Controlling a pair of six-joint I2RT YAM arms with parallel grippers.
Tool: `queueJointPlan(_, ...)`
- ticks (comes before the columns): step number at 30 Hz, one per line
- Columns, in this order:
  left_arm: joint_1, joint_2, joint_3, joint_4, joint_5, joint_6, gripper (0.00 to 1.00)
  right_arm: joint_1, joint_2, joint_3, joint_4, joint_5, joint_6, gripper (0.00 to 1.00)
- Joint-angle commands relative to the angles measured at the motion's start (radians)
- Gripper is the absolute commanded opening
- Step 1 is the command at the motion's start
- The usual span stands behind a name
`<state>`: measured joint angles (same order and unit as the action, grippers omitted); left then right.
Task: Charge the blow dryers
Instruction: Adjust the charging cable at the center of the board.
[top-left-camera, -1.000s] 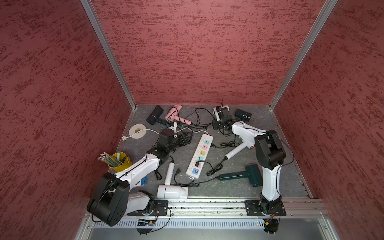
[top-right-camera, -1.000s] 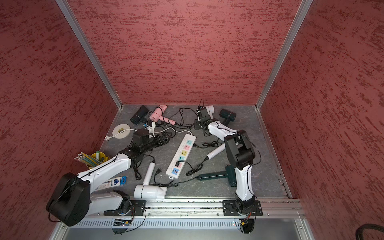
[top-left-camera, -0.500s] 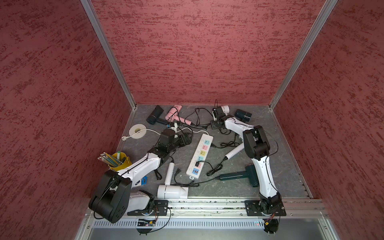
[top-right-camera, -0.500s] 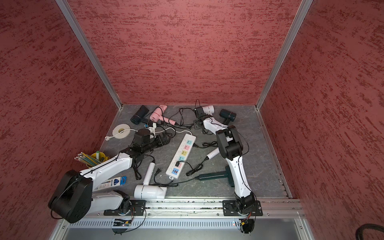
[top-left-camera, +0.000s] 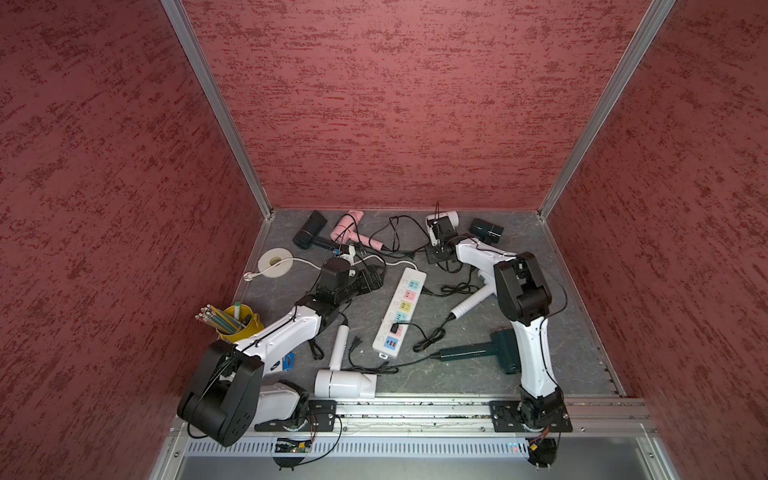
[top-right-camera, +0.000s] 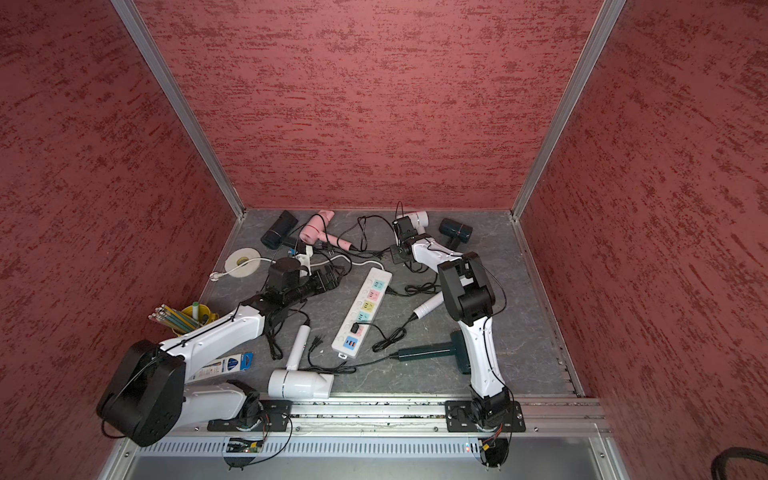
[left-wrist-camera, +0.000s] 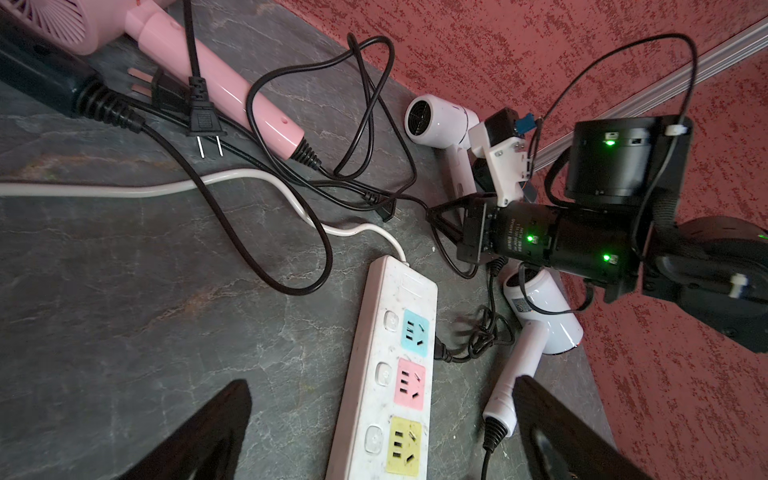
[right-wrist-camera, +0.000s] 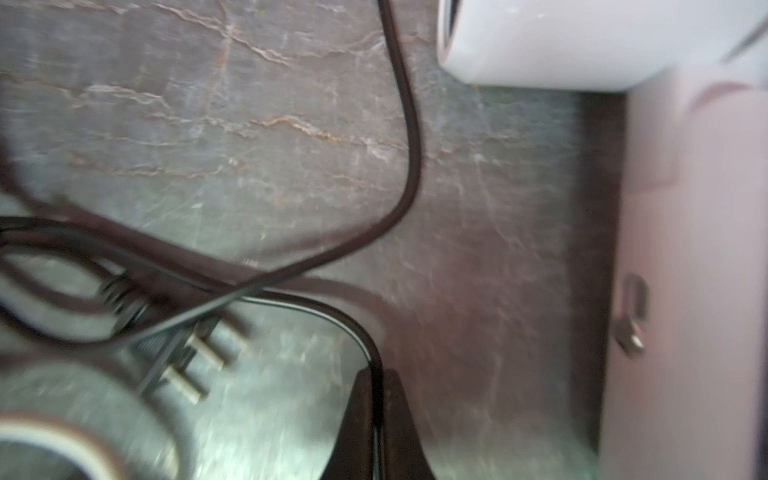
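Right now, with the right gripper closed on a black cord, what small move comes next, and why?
Probably lift that cord a little and draw it toward the power strip. The right gripper is shut on the cord beside a white dryer, a loose plug lies close by, and the strip's blue, pink and yellow sockets look free.

No legible text, printed labels too small

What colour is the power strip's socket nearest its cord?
Blue socket, clearest in left wrist view.
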<state>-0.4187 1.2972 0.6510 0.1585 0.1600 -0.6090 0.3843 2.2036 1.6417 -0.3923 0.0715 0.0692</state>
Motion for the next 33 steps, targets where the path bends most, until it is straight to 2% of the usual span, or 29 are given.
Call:
queueJointPlan(1, 0.004, 0.002, 0.005, 0.029, 0.015, 0.010, 1.00, -0.005, -0.139, -0.049, 0.094, -0.018, -0.004, 0.00)
queueJointPlan(10, 0.004, -0.015, -0.005, 0.038, 0.016, 0.009, 1.00, -0.008, -0.357, -0.305, 0.274, -0.009, 0.057, 0.00)
queueJointPlan(18, 0.004, -0.032, -0.013, 0.038, 0.005, 0.011, 1.00, -0.051, -0.307, -0.332, 0.244, 0.032, 0.125, 0.00)
queueJointPlan(24, 0.004, -0.042, -0.017, 0.036, -0.005, 0.011, 1.00, -0.070, -0.222, -0.231, 0.194, 0.014, 0.126, 0.00)
queueJointPlan(29, 0.004, -0.044, -0.017, 0.035, -0.008, 0.011, 1.00, -0.094, -0.086, -0.016, 0.104, -0.028, 0.108, 0.00)
queueJointPlan(33, 0.004, -0.045, -0.017, 0.032, -0.015, 0.014, 1.00, -0.109, 0.000, 0.094, 0.034, -0.017, 0.100, 0.00)
